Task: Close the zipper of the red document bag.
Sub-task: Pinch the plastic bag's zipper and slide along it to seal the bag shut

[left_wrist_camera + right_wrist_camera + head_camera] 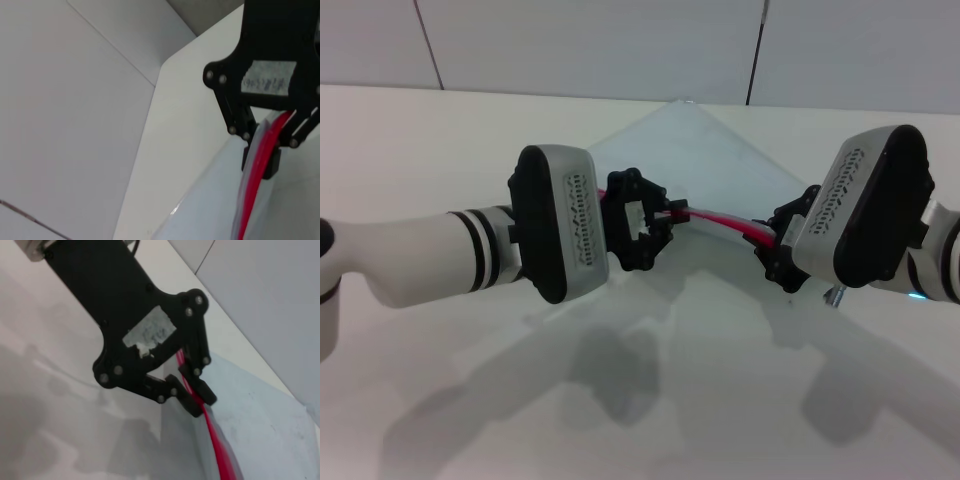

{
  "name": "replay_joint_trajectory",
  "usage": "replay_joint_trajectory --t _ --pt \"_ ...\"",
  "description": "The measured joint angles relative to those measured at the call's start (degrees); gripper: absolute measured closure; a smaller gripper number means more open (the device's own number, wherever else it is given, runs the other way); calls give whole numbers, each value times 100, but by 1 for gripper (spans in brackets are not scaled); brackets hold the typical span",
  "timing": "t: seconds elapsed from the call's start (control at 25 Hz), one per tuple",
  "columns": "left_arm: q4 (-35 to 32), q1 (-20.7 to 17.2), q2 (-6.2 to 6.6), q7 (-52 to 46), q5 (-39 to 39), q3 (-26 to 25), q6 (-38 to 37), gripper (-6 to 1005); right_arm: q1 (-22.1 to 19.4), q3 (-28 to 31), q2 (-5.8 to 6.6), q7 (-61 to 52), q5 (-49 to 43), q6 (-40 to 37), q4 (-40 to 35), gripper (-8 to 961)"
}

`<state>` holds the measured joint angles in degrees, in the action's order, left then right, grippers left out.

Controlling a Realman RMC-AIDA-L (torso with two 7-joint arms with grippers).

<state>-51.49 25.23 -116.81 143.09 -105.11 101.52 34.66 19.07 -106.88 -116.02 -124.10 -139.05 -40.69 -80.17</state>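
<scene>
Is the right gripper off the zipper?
No. In the right wrist view the right gripper is shut on the zipper, the red strip running out from between its fingertips.

White table [440, 400]; red document bag [710, 150] partly resting on it.

The red document bag [705, 150] lies on the surface [440, 150] toward its far edge, the zipper [725, 225] along the bag's near edge, with the left end effector [648, 232] and the right end effector [778, 245] at opposite stretches of that edge.
</scene>
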Motion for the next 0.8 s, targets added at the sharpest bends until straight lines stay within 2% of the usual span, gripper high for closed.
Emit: replay_joint_trajectory --t 0.48,0.8 --pt "13 -171 11 107 -211 -46 -210 907 -35 139 0 -32 -42 4 14 869" --pt "3 -378 40 436 -650 -105 -314 904 -64 278 1 -32 -44 9 18 867"
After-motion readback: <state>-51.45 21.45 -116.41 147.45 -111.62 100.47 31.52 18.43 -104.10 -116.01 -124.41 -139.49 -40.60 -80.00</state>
